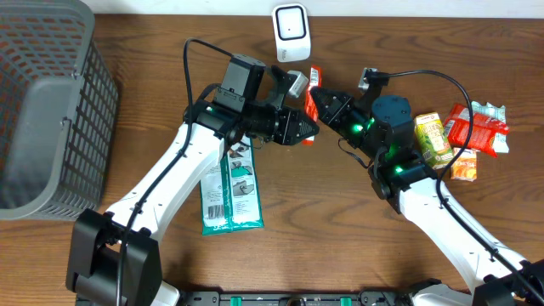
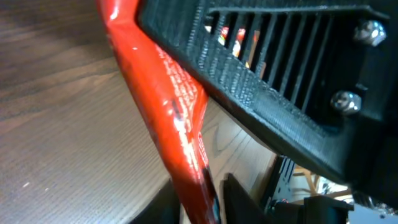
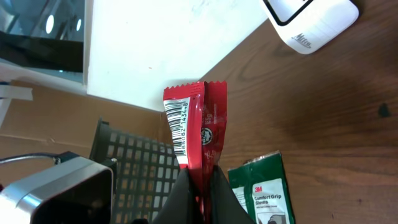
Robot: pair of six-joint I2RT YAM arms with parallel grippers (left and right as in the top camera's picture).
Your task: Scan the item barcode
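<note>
Right gripper [image 3: 200,182] pinches the red packet [image 3: 198,124] by one end, held over the brown wood table [image 1: 340,238], white wall at far edge. Packet's long axis runs roughly near-far, free barcode end pointing far, near the white scanner [image 1: 291,32]. Left gripper [image 1: 311,129] sits against the packet, can't tell if clamped. Grey basket [image 1: 42,110] far left

The packet [image 3: 208,118] is glossy red, with a white patch of black barcode bars. The scanner [image 1: 290,23] is white edged in black, the pack [image 1: 231,191] green and white, the basket [image 1: 93,93] grey; the carton [image 1: 433,136] looks yellow-green.
</note>
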